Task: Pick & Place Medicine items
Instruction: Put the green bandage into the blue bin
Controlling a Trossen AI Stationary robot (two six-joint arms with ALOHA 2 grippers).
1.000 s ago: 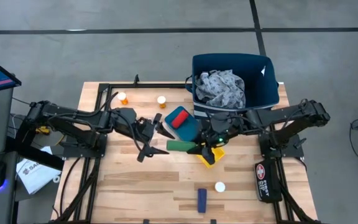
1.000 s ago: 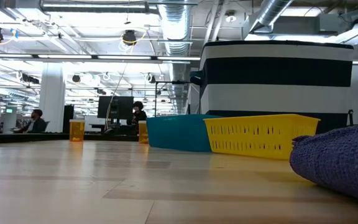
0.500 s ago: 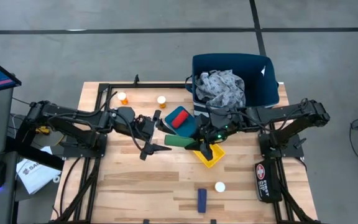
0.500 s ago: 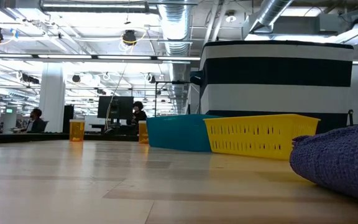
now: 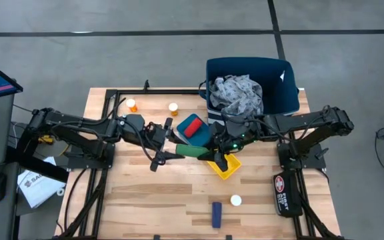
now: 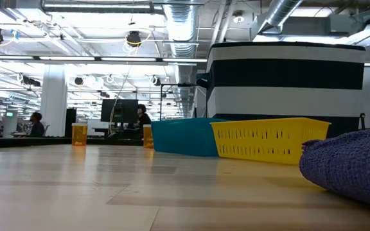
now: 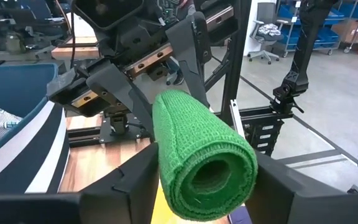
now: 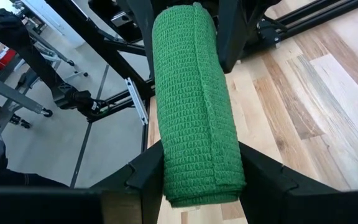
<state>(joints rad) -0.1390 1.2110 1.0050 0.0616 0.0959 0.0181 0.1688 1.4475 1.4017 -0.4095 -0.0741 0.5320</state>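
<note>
Beside the blue tray [image 5: 193, 128] above the bench [image 5: 179, 193], we note the green roll [image 5: 191, 151] spanning both grippers; left gripper [image 5: 171, 155] jaws have narrowed onto its end; right gripper [image 5: 211, 154] clamps the other; handover beginning.

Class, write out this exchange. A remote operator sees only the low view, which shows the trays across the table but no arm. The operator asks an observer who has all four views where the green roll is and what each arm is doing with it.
Operator: From table height I see two trays and no arms. Where is the green roll?
Observer: The green roll is over mid-table, next to the blue tray, in the right gripper, which is shut on it.
Operator: And the left arm?
Observer: The left gripper is at the roll's other end, facing the right one.
Operator: Is anything in the blue tray?
Observer: Yes, a red roll lies in it.
</note>
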